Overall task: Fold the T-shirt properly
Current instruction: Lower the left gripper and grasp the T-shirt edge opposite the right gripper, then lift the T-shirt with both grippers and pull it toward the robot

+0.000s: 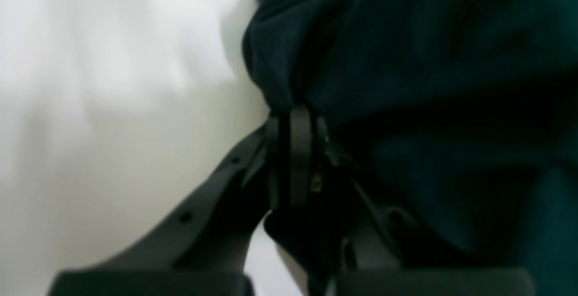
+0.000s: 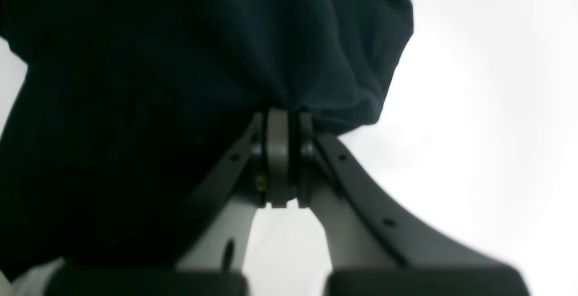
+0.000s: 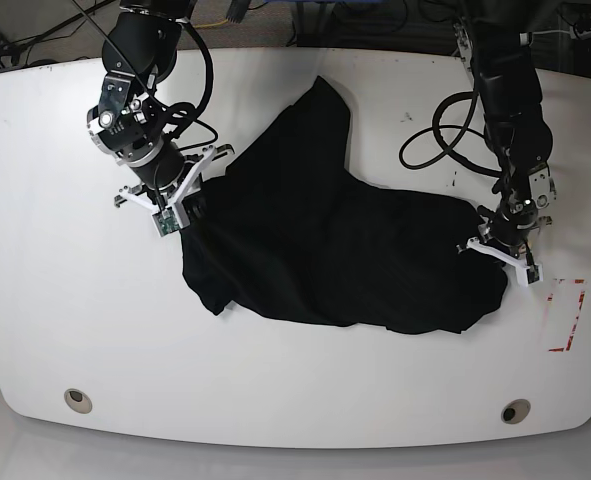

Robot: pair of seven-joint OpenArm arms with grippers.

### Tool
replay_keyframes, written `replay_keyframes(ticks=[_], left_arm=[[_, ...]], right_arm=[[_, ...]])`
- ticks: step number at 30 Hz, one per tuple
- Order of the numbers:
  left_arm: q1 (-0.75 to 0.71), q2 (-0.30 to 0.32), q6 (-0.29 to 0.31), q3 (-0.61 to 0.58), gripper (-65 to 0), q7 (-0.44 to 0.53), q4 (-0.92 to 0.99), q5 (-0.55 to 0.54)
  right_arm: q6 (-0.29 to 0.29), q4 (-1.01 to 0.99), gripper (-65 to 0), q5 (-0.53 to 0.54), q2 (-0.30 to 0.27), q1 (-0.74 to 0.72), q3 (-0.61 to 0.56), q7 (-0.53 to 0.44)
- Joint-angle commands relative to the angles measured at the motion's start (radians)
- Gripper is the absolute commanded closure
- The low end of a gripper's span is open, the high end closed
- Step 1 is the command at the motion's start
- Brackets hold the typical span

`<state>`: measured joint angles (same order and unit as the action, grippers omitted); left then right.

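- White table [image 3: 295, 390] fills the base view, bare apart from one garment and a red marking [image 3: 567, 318] toward 4 o'clock.
- T-shirt [image 3: 325, 250] lies crumpled across the centre, unfolded, one lobe reaching toward 12 o'clock.
- My left claw [image 1: 293, 113] is pressed together, pinching a bunched edge of cloth at the garment's 3 o'clock end.
- My right claw [image 2: 282, 114] is likewise pinching cloth, at the 9 o'clock end.
- Judgement: opposite ends are held so I can stretch the fabric flat before any fold.
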<state>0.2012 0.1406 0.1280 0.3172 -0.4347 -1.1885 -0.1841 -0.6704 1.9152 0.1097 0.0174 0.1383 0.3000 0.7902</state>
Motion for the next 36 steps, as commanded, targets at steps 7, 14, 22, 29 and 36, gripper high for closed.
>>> replay_keyframes(ticks=[7, 14, 22, 29, 36], left_arm=[[-0.003, 0.017, 0.002, 0.001, 0.0, -0.066, -0.313, -0.007], [0.004, 0.029, 0.002, 0.001, 0.0, -0.149, -0.538, -0.004], [0.097, 0.081, 0.002, -0.010, 0.0, -0.217, -0.641, -0.007], [0.264, 0.136, 0.002, -0.010, 0.0, -0.290, -0.673, -0.008], [0.475, 0.190, 0.003, -0.008, 0.0, -0.373, -0.686, -0.008]], right_arm=[[0.001, -0.020, 0.0, 0.018, -0.044, -0.164, -0.002, -0.027], [0.001, -0.118, 0.0, 0.022, -0.083, -0.342, -0.005, -0.027], [0.001, -0.248, 0.0, 0.018, -0.126, -0.578, -0.034, -0.027], [0.002, -0.334, 0.0, 0.018, -0.175, -0.783, -0.107, -0.022], [0.001, -0.346, 0.0, 0.018, -0.234, -0.997, -0.152, 0.070]])
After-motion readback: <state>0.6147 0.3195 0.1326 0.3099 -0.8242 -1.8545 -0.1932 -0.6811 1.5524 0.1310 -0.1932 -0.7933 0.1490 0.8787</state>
